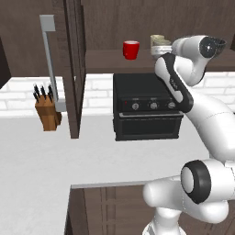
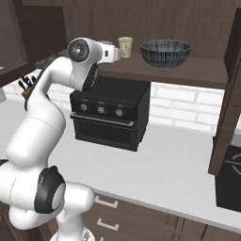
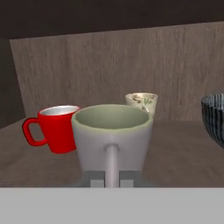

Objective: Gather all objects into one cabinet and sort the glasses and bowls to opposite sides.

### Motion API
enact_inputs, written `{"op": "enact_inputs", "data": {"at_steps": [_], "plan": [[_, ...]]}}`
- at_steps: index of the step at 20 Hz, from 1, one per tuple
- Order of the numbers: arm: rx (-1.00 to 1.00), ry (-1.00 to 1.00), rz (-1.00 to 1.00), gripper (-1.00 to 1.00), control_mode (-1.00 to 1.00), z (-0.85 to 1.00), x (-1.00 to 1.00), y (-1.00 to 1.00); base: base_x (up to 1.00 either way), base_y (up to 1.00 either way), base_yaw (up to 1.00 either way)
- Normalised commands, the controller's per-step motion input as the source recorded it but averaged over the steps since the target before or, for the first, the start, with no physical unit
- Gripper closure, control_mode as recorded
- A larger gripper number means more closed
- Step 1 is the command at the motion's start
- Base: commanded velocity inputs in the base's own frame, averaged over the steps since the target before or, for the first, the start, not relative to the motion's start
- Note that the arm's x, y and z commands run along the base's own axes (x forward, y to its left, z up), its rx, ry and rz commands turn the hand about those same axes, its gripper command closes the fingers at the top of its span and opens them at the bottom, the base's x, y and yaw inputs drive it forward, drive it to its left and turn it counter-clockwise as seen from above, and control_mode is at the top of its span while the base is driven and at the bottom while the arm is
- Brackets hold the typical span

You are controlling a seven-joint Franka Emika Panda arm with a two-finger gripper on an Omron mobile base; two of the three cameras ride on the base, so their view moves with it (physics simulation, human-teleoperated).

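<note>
My gripper (image 3: pixel 111 177) is shut on the handle of the grey-green mug (image 3: pixel 112 131), which stands upright on or just above the cabinet shelf (image 3: pixel 179 153). A glossy red mug (image 3: pixel 59 127) stands close to its left, also seen as the red mug (image 1: pixel 131 49). Behind it is the beige cup (image 3: pixel 142 101), which is the beige cup (image 2: pixel 125 46) in the right base view. The wide dark striped bowl (image 2: pixel 165 52) rests further right on the same shelf (image 2: pixel 197 73); its rim, the bowl (image 3: pixel 214 116), cuts the hand view's right edge.
A black toaster oven (image 1: pixel 147 108) stands on the white counter (image 1: pixel 41 156) under the shelf. The cabinet door (image 1: pixel 74 69) hangs open with its grey bar handle (image 1: pixel 49 55), a knife block (image 1: pixel 47 112) beside it. Another open door (image 2: pixel 230 94) is at the right.
</note>
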Motion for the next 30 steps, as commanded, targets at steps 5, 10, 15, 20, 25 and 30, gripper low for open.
{"op": "enact_inputs", "data": {"at_steps": [5,10,15,20,25,30], "plan": [[-0.01,0.0,0.0,-1.0,-1.0,-0.1,0.0,0.01,0.0,0.0,0.0],[0.0,-0.02,0.0,-1.0,-1.0,-0.05,0.0,0.0,0.0,0.0,0.0],[0.0,-0.02,0.0,-1.0,-1.0,0.0,0.0,0.0,0.0,0.0,0.0],[0.0,-0.01,0.0,-1.0,-1.0,0.0,-0.16,-0.02,0.0,0.0,0.0],[0.02,-0.03,0.0,-1.0,-1.0,0.15,-0.38,-0.1,0.0,0.0,0.0],[0.04,-0.01,0.0,-1.0,-1.0,0.05,-0.59,-0.15,0.0,0.0,0.0]]}}
